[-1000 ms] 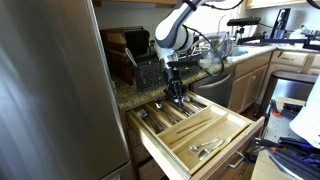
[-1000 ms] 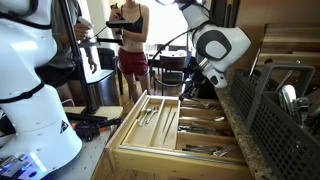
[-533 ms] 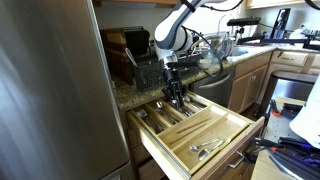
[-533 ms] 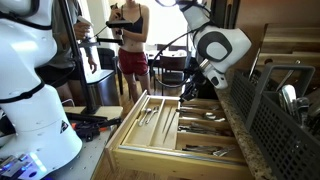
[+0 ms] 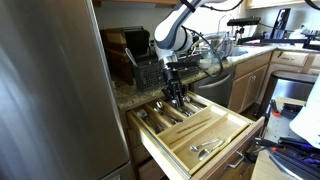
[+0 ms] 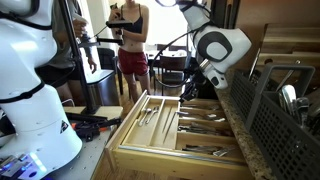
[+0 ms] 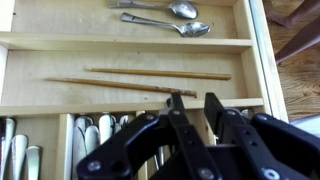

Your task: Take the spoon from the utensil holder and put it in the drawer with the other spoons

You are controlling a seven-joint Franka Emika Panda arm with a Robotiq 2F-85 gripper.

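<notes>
I see chopsticks (image 7: 160, 73) at my 12 o'clock, fridge (image 5: 50, 90) at 9, person (image 6: 130, 45) at 11, dish rack (image 6: 285, 115) at 3

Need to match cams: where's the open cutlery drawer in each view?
In an exterior view: the drawer is at lower centre, pulled out from under the counter.
In an exterior view: the drawer is at lower centre, running away from the camera, with the counter on its right.
Wrist view: the drawer fills the frame from above, its dividers running across.
Shared landmark: the end effector, over the drawer in all three.
</notes>
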